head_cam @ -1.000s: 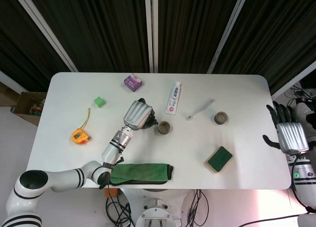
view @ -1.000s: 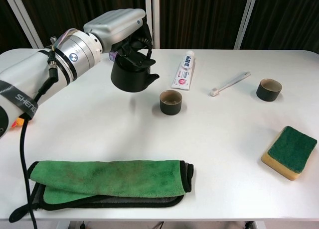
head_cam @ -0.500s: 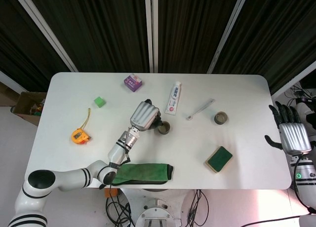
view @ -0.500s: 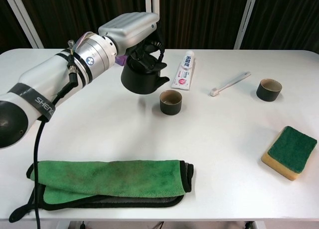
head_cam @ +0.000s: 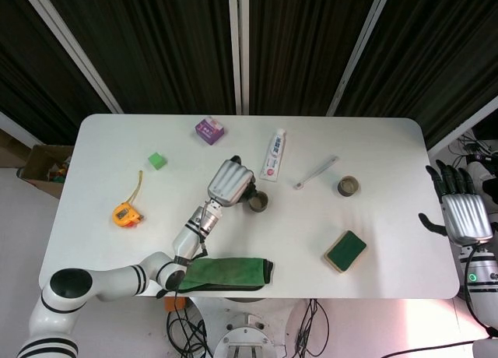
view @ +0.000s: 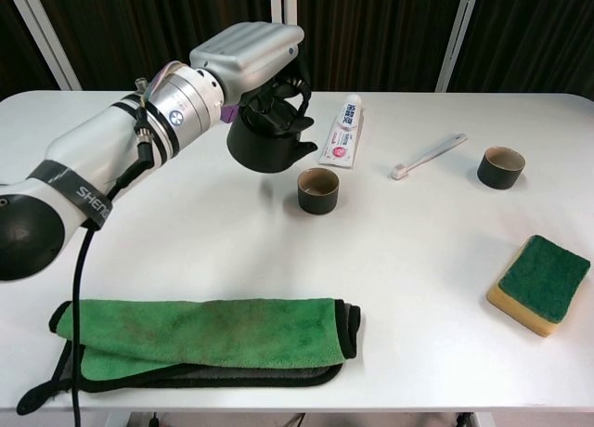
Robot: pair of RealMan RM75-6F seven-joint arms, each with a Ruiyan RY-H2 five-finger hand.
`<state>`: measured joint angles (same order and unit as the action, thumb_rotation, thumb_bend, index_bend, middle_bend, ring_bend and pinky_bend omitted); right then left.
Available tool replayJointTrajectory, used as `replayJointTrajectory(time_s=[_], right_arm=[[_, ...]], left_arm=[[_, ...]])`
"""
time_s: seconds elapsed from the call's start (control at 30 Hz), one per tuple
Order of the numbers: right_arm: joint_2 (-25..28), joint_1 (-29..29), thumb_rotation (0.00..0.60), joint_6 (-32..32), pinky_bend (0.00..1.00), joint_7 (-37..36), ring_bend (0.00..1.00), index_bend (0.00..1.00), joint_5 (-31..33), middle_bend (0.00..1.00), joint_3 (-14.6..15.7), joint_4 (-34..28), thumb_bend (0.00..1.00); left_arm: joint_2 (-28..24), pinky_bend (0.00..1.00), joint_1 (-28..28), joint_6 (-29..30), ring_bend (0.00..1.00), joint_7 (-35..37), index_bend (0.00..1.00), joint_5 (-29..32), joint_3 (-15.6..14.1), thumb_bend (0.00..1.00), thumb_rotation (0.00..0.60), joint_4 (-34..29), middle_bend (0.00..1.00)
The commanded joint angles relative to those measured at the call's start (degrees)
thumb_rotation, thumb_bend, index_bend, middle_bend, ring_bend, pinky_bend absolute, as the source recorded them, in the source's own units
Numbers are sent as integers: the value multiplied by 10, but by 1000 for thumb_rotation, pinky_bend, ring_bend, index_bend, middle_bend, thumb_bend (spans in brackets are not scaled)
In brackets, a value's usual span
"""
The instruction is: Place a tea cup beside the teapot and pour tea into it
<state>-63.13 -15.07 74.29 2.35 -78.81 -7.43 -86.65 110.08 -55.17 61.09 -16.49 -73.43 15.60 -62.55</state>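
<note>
Left hand (view: 249,54) carried teapot (view: 267,139) closer above cup (view: 318,189).

A green towel (view: 204,339), sponge (view: 540,284), toothbrush (view: 429,155) and toothpaste (view: 343,131) lie on the table (view: 418,260).

- We count one black teapot (view: 267,141), our landmark.
- Two dark tea cups: one (view: 318,190) just right of the teapot, the other (view: 501,167) far right of it.
- One toothpaste tube (view: 342,144), one toothbrush (view: 428,156), one sponge (view: 539,284).
- One green cloth (view: 204,342).
- One tape measure (head_cam: 124,213), one green cube (head_cam: 158,161), one purple box (head_cam: 209,130).
</note>
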Motion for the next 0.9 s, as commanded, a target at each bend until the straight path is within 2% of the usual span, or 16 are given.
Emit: replayJointTrajectory(time_s=[0.03,0.9], right_arm=[[-1,0,600,0,0,-1,0,0,0,0,0,1,193],[-2,-1,600,-2,0,2,0,0,-1,0,-1,0,194]], left_arm=[[4,417,0,4,1000,1,1000,-6,-2,278,600,6,1000],[16,417,-2,25,1000,-22,1000,-41,-11,284,600,41,1000]])
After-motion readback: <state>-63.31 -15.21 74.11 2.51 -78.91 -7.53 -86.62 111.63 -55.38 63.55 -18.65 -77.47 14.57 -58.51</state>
